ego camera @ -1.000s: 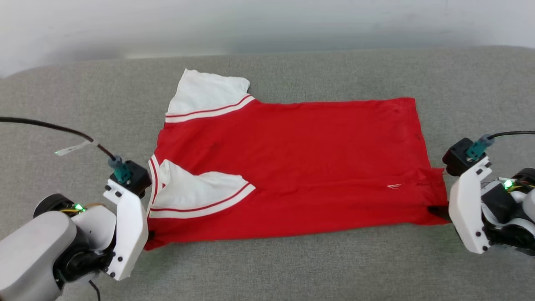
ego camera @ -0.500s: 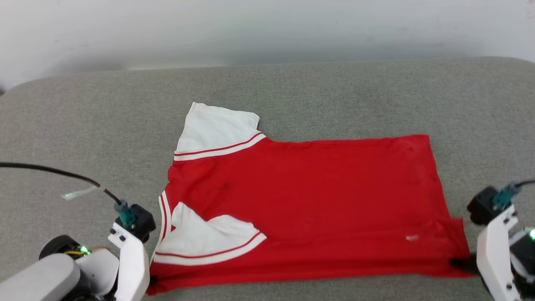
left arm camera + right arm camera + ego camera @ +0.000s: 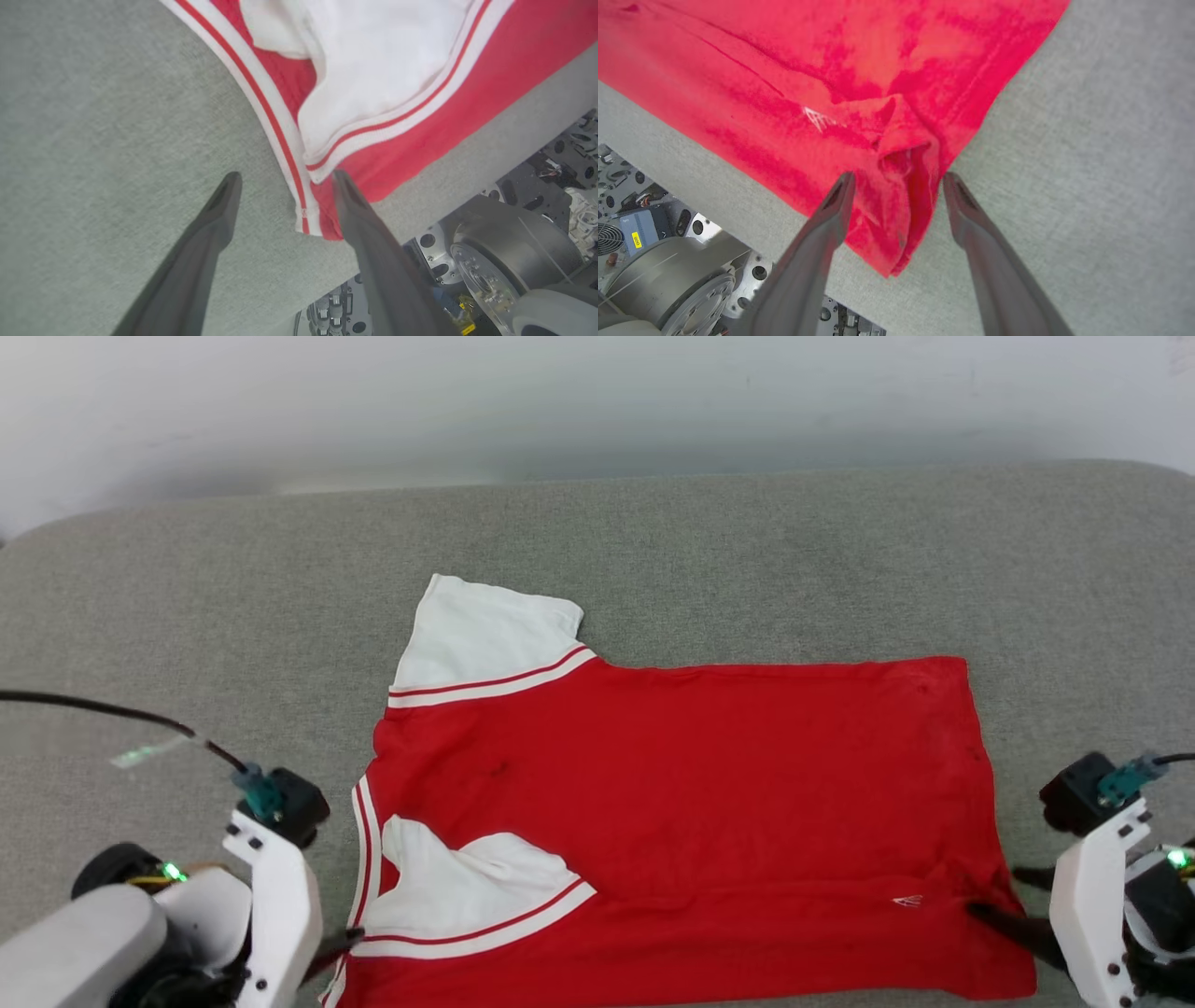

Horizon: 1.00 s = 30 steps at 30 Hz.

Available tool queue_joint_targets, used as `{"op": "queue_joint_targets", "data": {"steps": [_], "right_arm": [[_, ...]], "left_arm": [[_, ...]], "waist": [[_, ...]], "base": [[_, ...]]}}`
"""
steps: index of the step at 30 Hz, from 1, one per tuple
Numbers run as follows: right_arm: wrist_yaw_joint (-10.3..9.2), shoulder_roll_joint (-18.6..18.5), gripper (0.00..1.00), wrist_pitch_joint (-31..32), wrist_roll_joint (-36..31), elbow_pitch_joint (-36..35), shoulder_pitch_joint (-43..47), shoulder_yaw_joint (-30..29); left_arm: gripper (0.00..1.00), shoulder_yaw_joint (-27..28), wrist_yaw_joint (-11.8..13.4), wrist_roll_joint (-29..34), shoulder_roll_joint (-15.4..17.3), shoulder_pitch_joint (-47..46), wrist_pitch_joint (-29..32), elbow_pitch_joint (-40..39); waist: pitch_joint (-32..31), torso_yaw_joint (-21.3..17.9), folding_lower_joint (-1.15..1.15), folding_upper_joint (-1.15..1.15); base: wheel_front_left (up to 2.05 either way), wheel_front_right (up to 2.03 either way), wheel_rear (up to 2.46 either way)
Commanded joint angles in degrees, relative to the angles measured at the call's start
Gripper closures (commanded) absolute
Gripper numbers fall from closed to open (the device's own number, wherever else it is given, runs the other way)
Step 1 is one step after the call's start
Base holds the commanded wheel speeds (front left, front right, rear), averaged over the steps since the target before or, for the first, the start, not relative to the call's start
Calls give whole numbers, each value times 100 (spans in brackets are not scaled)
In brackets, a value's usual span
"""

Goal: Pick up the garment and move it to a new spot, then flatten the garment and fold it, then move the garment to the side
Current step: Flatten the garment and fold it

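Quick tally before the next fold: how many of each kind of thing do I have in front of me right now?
Garment: 1
Pincers: 2, the left pincer and the right pincer, both open at the garment's near corners
Grey padded surface: 1
Total: 4

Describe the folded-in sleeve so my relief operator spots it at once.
On the grey fabric surface lies the red short-sleeved shirt. At its left end, the nearer white sleeve lies folded onto the red body; the farther white sleeve sticks out flat onto the grey.
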Motion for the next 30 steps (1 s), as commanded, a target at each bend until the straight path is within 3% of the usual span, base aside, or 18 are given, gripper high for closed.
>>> {"op": "queue_joint_targets", "data": {"steps": [1, 8, 11, 18, 22, 30], "right_arm": [[-4, 50, 0, -132, -98, -54, -70, -143], [-4, 428, 0, -1498, -1149, -337, -233, -1110], [-4, 905, 0, -2066, -1543, -459, -151, -1694], [-5, 2022, 0, -3030, -3168, -878, 282, -3171], [-5, 2818, 0, -3492, -3883, -1286, 696, -3882], [-4, 3609, 0, -4200, -4651, -1609, 1169, -4367]], "left_arm": [[0, 117, 17, -46, 79, -141, -62, -48], [0, 563, 119, 143, 261, -673, -378, -117], [0, 779, 200, 253, 229, -922, -621, 2], [0, 1100, 325, 551, -14, -1532, -1091, 564], [0, 1172, 259, 613, -198, -1964, -1040, 946], [0, 1272, -27, 503, -430, -2900, -537, 1477]], "waist": [[-40, -18, 0, 0], [-32, -155, 0, 0], [54, -263, 0, 0], [406, -494, 0, 0], [687, -610, 0, 0], [1284, -813, 0, 0]], "base": [[0, 0, 0], [0, 0, 0], [0, 0, 0], [0, 0, 0], [0, 0, 0], [0, 0, 0]]}}
